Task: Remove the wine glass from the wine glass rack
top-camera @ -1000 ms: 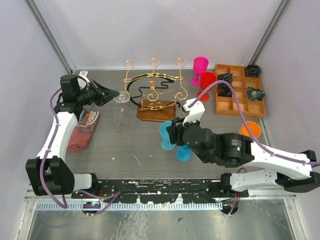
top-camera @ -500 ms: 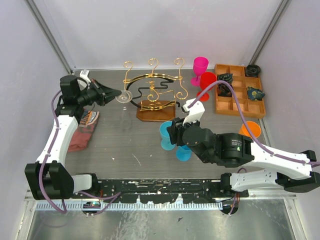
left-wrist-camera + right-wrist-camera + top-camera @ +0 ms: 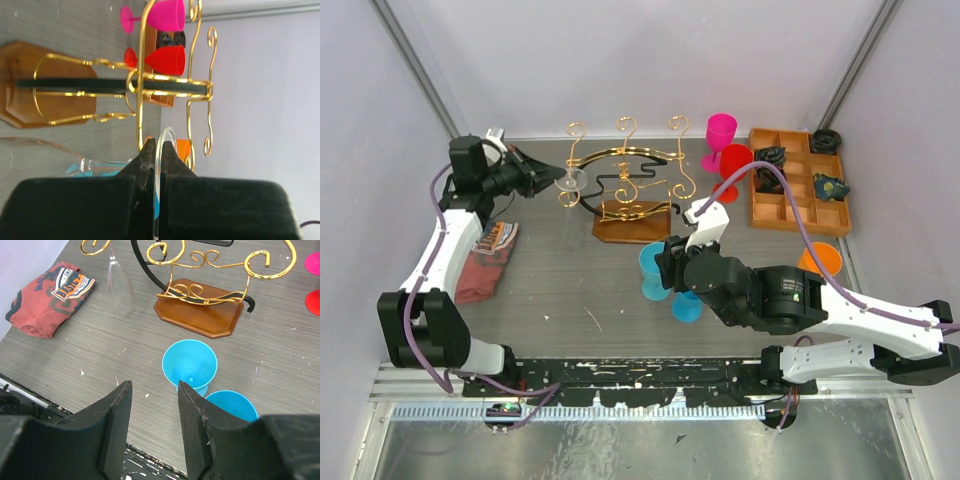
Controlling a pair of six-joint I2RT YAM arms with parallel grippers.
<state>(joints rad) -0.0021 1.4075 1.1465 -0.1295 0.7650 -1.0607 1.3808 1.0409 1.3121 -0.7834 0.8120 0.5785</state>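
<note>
Hovering right gripper (image 3: pixel 153 390): nearest the bases, parted about halfway, nothing between the fingers, hangs above the grey, white-flecked table (image 3: pixel 580 290), right over a blue cup.
Blue cup (image 3: pixel 190 362): stands upright, mouth up, mid-table; sits against or just beside a second blue cup (image 3: pixel 231 405) at its near right.
Orange cup (image 3: pixel 820 260): sits close to the right wall, well apart from the blue pair.
Red cloth (image 3: pixel 47 297): lies crumpled at the left side, printed patch facing up.
Wine glass rack (image 3: pixel 632 222): stands just beyond the blue cups; gold wire with curled scroll arms, black centre piece, brown wooden base flat on the table.
Left gripper (image 3: pixel 156 150): reaches in from the left at the height of the rack's left end, pinched tight on the thin foot rim of the wine glass (image 3: pixel 120 290).
Wine glass: clear, hangs upside down, foot up in that pinch, bowl down toward the table, just beside the rack's left scroll arm; cannot tell whether the foot touches the gold wire.
Red cup (image 3: pixel 735 165): stands right of the rack, just in front of a pink cup (image 3: pixel 721 135).
Orange tray (image 3: pixel 798 222): lies in the far right corner, dark small pieces in several compartments, too small to identify.
</note>
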